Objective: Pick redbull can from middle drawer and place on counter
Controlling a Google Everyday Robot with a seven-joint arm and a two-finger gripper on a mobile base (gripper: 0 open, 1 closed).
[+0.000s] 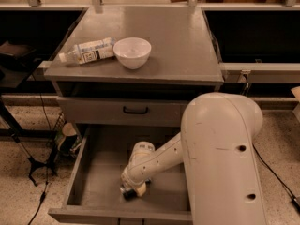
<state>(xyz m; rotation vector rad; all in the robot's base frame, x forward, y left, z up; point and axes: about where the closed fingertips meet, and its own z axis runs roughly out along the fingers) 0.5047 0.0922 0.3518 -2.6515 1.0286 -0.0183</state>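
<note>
The middle drawer (101, 172) is pulled open at the bottom of the view, with a bare grey floor. The redbull can (126, 192), dark with a silver end, lies low near the drawer's front. My gripper (133, 190) reaches down into the drawer at the end of the white arm (154, 161) and is closing around the can, which is still at the drawer floor. The wrist hides most of the can. The counter (178, 41) is the grey top of the cabinet above.
A white bowl (132, 52) and a white-labelled plastic bottle (89, 51) lying on its side sit on the counter's left half. The top drawer front with a black handle (136, 110) is closed. My large white arm body (225, 163) fills the lower right.
</note>
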